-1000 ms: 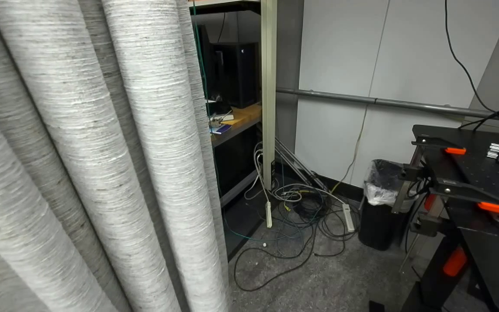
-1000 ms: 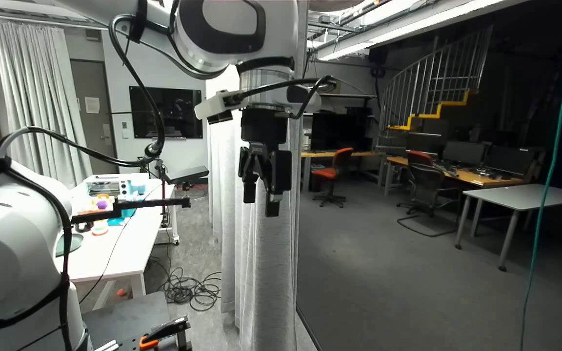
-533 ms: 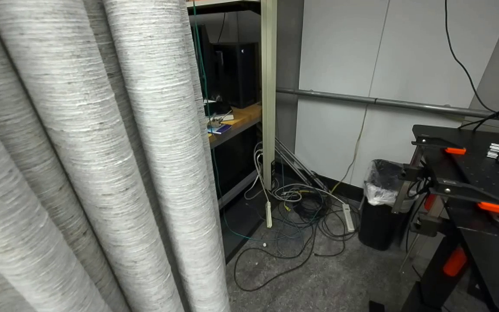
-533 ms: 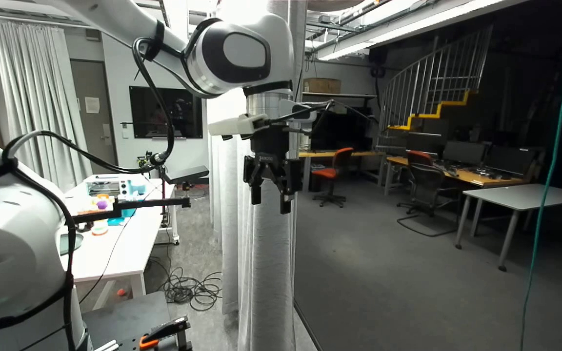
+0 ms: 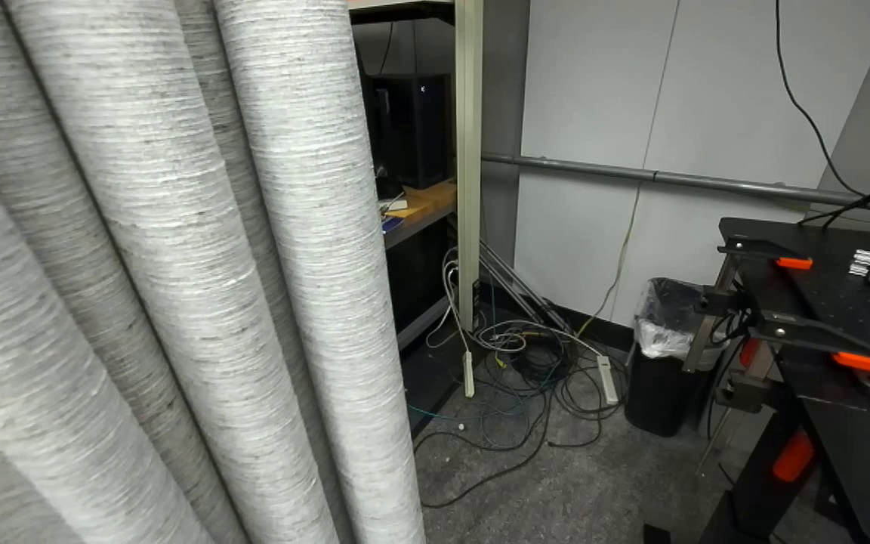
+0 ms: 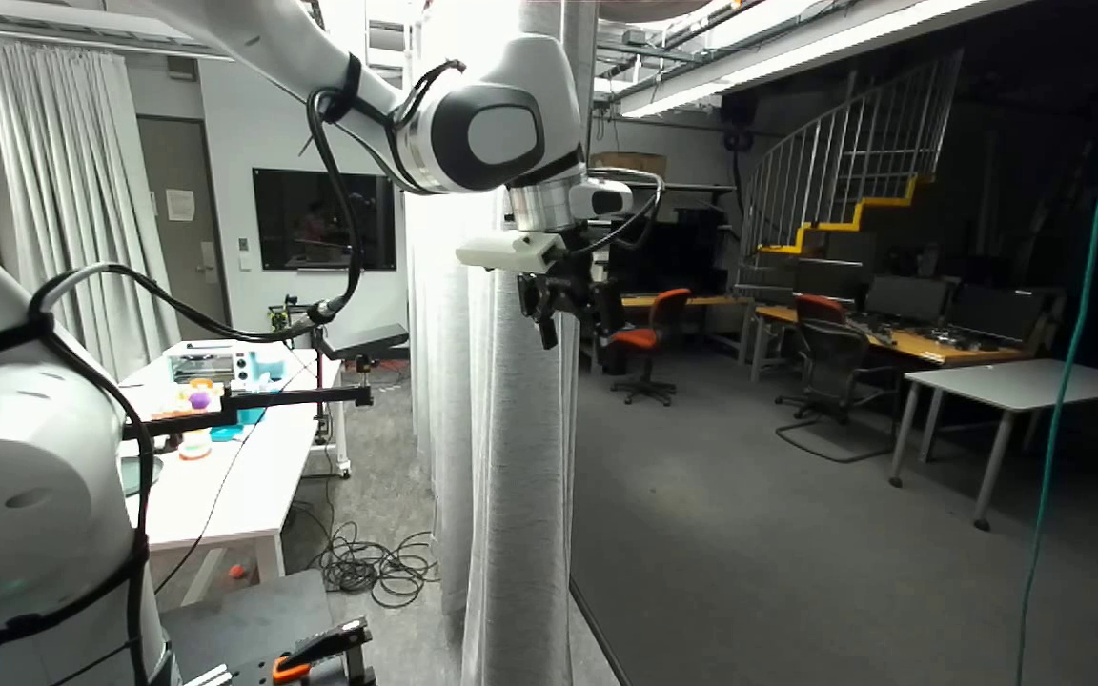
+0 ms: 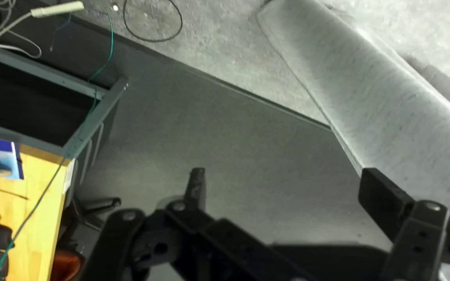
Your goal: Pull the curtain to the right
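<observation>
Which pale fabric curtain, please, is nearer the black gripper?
The large grey-white fabric curtain in the foreground; the distant pale one hangs by the grey door.

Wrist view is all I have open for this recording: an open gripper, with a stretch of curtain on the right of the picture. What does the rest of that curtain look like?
Observer: In an exterior view the curtain takes up most of the left of the picture, in several deep vertical folds side by side.
Operator: Noted. What carries the gripper, out of my sight?
Observer: The Panda's white forearm, which slopes down toward it in an exterior view.
Operator: Last check: anything standing around that I'd miss?
Observer: A black trash bin with a clear plastic liner, to the right of the curtain in an exterior view.
</observation>
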`<state>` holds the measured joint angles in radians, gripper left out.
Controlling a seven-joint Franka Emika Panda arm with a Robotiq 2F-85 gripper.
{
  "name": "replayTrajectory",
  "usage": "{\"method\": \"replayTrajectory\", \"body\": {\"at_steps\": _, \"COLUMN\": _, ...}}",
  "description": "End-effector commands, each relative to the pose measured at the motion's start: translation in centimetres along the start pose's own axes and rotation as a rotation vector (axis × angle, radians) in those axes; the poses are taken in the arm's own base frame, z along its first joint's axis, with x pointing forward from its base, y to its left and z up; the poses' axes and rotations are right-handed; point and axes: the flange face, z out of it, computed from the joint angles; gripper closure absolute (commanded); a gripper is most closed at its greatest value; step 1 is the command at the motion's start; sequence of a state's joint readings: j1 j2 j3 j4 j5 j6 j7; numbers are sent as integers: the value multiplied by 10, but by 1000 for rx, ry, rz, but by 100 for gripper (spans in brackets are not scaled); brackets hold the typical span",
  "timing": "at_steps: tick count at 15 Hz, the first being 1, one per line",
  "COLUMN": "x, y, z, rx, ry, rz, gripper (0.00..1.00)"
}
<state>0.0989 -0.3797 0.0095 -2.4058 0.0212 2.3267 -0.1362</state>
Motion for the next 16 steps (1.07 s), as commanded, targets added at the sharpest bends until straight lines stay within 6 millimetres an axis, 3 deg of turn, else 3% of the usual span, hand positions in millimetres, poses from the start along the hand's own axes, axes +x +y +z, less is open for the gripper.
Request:
{"method": "replayTrajectory", "body": {"at_steps": 1, "x": 35, "y": -18, "z": 3, "rx": 45, "ry": 131, "rz": 2, "gripper": 0}}
{"method": "replayTrajectory", "body": {"at_steps": 9, "x": 51, "y": -93, "z": 25, "rx": 82, "ry": 192, "rz": -171, "gripper": 0}}
{"method": "replayTrajectory", "body": {"at_steps": 12, "x": 54, "y": -108, "z": 26, "rx": 84, "ry": 208, "rz": -224, "gripper": 0}}
{"method": "replayTrajectory", "body": {"at_steps": 16, "x": 74, "y": -118, "z": 10, "rx": 115, "ry": 285, "rz": -253, "gripper": 0}}
